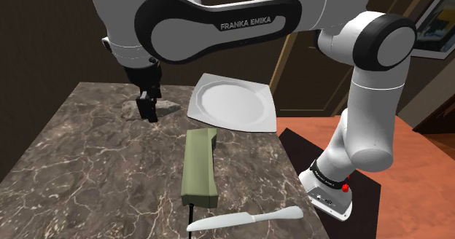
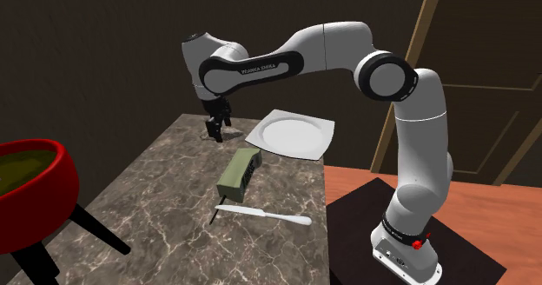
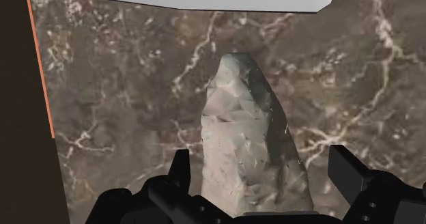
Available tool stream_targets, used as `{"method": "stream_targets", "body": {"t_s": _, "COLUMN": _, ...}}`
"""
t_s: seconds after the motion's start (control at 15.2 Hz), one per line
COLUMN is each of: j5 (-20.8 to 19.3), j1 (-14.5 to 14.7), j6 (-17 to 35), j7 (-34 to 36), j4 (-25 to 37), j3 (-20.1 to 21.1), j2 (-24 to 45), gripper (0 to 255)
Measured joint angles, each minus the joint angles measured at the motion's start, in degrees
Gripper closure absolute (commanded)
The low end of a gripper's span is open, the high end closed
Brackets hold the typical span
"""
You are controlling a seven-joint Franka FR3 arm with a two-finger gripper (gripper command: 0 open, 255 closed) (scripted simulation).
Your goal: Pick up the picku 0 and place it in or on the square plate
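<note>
Between the spread jaws, the rough grey stone (image 3: 239, 134) on the bench (image 1: 87, 165) looks hard, fairly heavy and grippy, best pinched across its narrow middle.

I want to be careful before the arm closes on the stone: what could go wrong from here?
1. The end effector straddles the stone with its fingers open and not touching it. The stone is uneven and tapers to one end, so it may slip or twist when the fingers close.
2. The plate lies close beside the stone. If the stone is carried too low, it could bump the plate's rim and push the plate.
</note>
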Motion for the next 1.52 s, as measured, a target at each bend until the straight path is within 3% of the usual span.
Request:
{"method": "stream_targets", "body": {"t_s": 0.2, "j5": 0.0, "j1": 0.0, "j6": 0.1, "j7": 0.0, "j4": -0.1, "j3": 0.0, "j2": 0.0, "gripper": 0}}
{"method": "stream_targets", "body": {"t_s": 0.26, "j5": 0.0, "j1": 0.0, "j6": 0.1, "j7": 0.0, "j4": -0.1, "j3": 0.0, "j2": 0.0, "gripper": 255}}
{"method": "stream_targets", "body": {"t_s": 0.92, "j5": 0.0, "j1": 0.0, "j6": 0.1, "j7": 0.0, "j4": -0.1, "j3": 0.0, "j2": -0.1, "gripper": 255}}
{"method": "stream_targets", "body": {"t_s": 1.52, "j5": -0.1, "j1": 1.0, "j6": -6.1, "j7": -0.9, "j4": 6.8, "j3": 0.1, "j2": 0.6, "gripper": 255}}
